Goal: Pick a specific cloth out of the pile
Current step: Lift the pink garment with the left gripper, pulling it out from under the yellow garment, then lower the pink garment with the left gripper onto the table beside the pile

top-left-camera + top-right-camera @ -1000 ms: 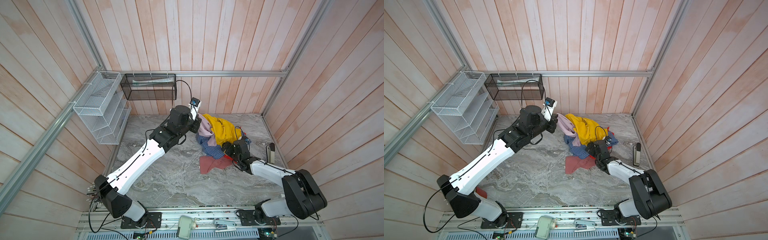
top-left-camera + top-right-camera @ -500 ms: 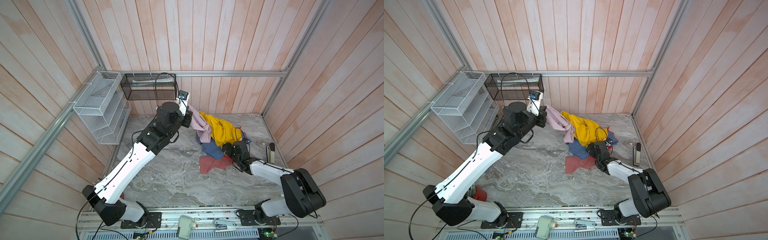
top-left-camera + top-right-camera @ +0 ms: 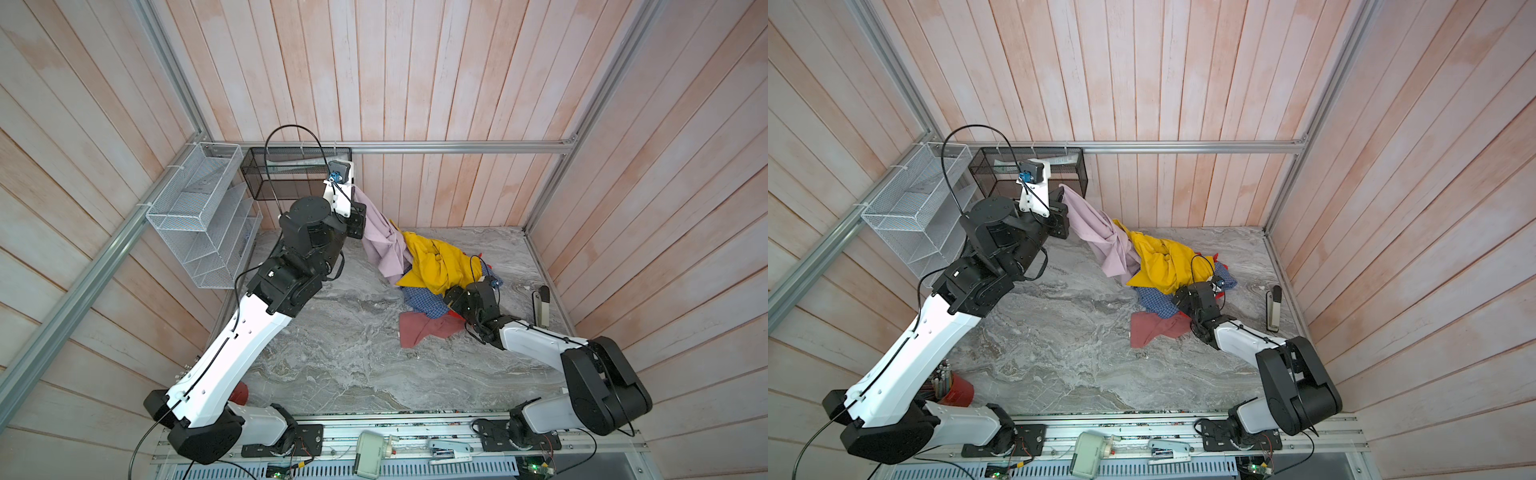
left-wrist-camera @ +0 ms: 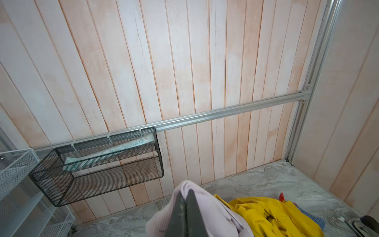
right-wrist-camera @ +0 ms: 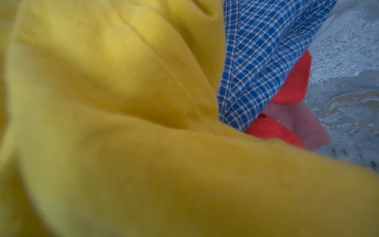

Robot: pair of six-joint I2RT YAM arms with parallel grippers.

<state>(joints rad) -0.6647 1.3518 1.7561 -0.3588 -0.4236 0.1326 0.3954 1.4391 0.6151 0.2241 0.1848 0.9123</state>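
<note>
**Lilac cloth raised at the pile's edge**

The grey marbled table [image 3: 332, 353] carries the pile [image 3: 424, 301] near its far right corner, with a mustard-yellow garment [image 3: 1163, 262] lying over blue checked and red pieces. The cloth [image 3: 380, 241], pale lilac-pink, hangs stretched from the left end effector [image 4: 185, 194]. That end effector is clamped on the cloth's top edge, high beside the black mesh basket [image 3: 291, 174]. The cloth's lower end lies against the yellow garment. The right end effector [image 3: 455, 297] sits at the pile's near side, jaws spread wide, tips hidden by fabric.

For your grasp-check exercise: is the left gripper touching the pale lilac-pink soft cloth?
Touching. The left wrist view shows the left gripper shut on the pale lilac-pink cloth.
</note>
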